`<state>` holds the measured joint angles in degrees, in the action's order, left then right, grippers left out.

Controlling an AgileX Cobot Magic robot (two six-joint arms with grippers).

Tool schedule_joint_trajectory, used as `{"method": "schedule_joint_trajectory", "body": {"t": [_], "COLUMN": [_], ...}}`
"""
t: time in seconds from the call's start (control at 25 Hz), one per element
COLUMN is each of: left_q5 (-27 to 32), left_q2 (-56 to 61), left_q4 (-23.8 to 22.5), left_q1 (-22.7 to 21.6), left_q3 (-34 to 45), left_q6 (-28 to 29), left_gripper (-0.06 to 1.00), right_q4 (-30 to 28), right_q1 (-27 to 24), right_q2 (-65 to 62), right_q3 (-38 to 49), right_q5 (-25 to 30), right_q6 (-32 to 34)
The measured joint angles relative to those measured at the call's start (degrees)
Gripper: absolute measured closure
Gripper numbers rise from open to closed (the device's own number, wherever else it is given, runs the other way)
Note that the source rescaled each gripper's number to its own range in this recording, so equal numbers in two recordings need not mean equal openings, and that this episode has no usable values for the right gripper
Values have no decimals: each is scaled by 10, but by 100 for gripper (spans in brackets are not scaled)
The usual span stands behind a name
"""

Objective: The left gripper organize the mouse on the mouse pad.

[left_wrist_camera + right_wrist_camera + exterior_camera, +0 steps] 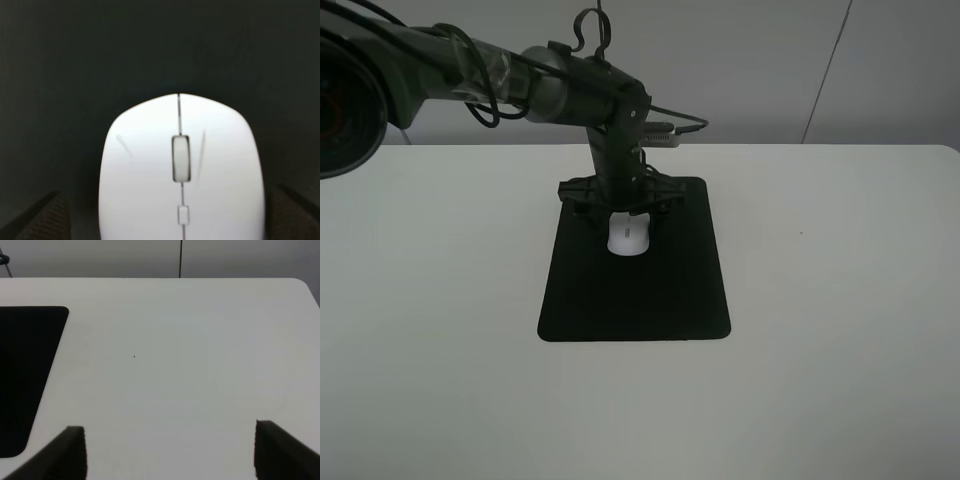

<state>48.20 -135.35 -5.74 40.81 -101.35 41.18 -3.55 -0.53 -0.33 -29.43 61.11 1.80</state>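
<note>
The white mouse [628,236] with a grey scroll wheel lies on the far half of the black mouse pad [630,300], its wheel end facing the back. My left gripper [625,210] reaches down over the mouse's rear end, fingers spread wide to either side. In the left wrist view the mouse [180,175] fills the middle over the mouse pad [75,60], and the dark fingertips [35,220] show at both lower corners with a dark gap beside the mouse; the gripper [160,222] is open. My right gripper [170,450] is open over bare table.
The white table [840,300] spreads all around the pad. A grey wall with a thin dark cable runs behind the table's far edge. In the right wrist view a corner of the mouse pad [25,365] shows beside the open fingers.
</note>
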Motion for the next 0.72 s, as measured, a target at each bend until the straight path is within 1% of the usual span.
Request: {"method": "schedule_joint_trajectory", "body": {"t": [0.2, 0.32, 0.72], "left_q5": [1, 4, 68], "left_q2": [29, 48, 127], "left_q4": [-4, -4, -14], "left_q1": [0, 0, -1], "left_q3": [-7, -7, -8], "left_q6": [-4, -19, -51], "left_gripper": [-6, -6, -6], "right_q4": [0, 0, 1], "right_q1": [0, 0, 0], "right_q2": [0, 0, 0], "right_q3": [0, 0, 0], "right_q5": [0, 0, 0], "right_q6": [0, 0, 0]}}
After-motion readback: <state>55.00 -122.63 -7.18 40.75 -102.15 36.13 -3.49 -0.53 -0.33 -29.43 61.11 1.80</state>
